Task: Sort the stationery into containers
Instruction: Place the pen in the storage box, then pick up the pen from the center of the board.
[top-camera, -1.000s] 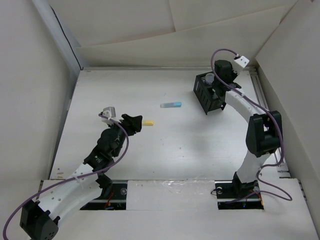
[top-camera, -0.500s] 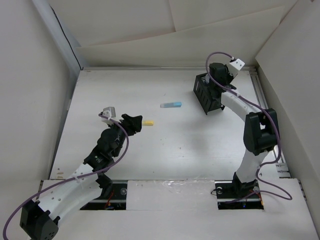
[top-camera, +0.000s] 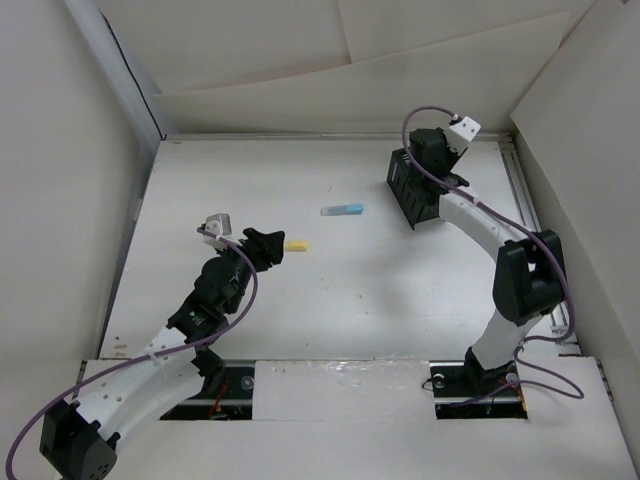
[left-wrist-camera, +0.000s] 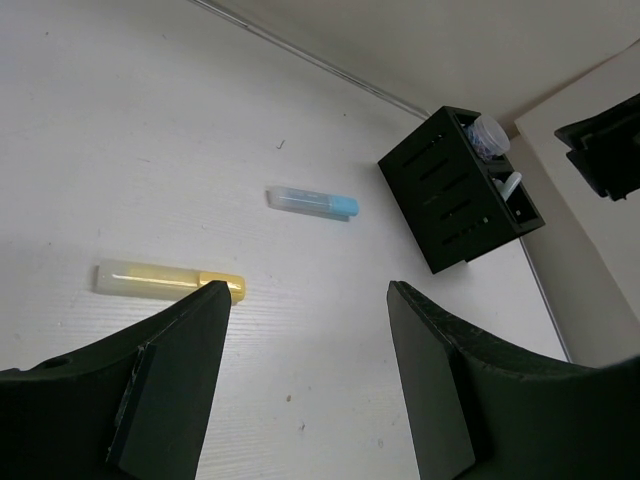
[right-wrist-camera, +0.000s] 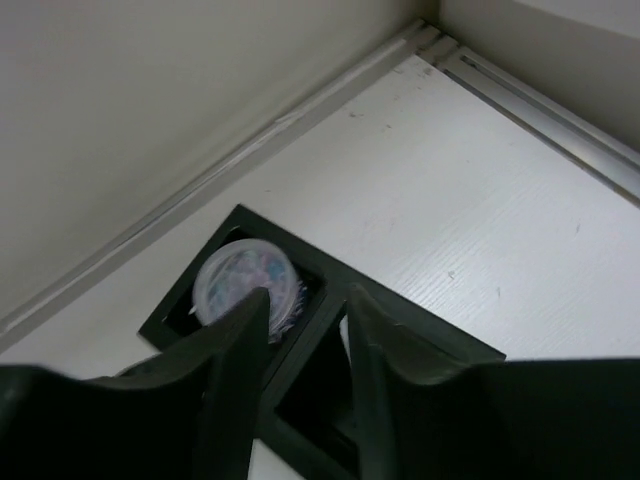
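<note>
Position the left gripper (left-wrist-camera: 305, 330) first: its two black fingers stand wide apart and hold nothing, and the translucent yellow stick with the opaque yellow cap (left-wrist-camera: 170, 280) lies on the white grained table (top-camera: 220, 180) just outside one finger, not between the pair. Shift the gripper sideways until the stick's middle is centred in the gap, set the jaws across its short axis, lower to the surface, then close. The stick looks like smooth, round plastic, so expect it to roll if one finger arrives first. The translucent stick with the light blue cap (left-wrist-camera: 312, 202) lies apart, between the yellow one and the black boxy organizer with slotted sides (left-wrist-camera: 460, 190) at the far right of the table. The right gripper (right-wrist-camera: 305, 310) hangs over that organizer, fingers narrowly parted and empty; a bluish-white round piece (right-wrist-camera: 245, 280) sits in the corner compartment below.
</note>
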